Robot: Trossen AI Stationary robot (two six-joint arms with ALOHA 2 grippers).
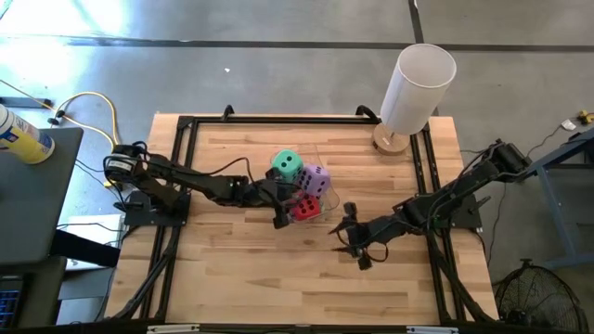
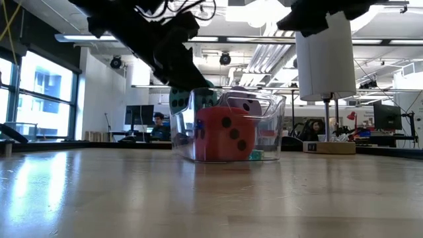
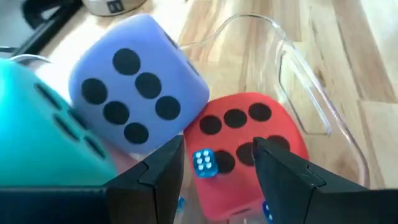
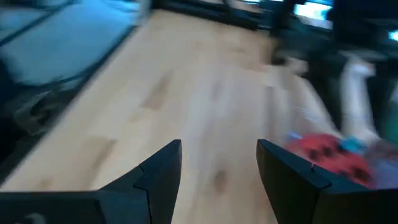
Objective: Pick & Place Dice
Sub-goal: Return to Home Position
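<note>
A clear plastic bin (image 1: 320, 211) stands mid-table and holds the dice. The red die (image 3: 249, 134) sits on the bin floor. The purple die (image 3: 140, 84) rests above it, against the green die (image 3: 37, 130). The pink die is hidden. My left gripper (image 3: 217, 168) is open, its fingers hovering just above the red die at the bin's left side (image 1: 284, 210). My right gripper (image 1: 354, 237) is open over bare table to the right of the bin, with the red die (image 4: 326, 152) close by, past its right finger. From table height, the red die (image 2: 225, 135) shows through the bin wall (image 2: 274, 122).
A white cylinder (image 1: 418, 83) on a round wooden base stands at the table's far right, showing also in the low view as the white cylinder (image 2: 324, 59). A tiny blue die (image 3: 203, 162) lies in the bin beside the red die. Bare wood fills the near half of the table (image 1: 278, 278).
</note>
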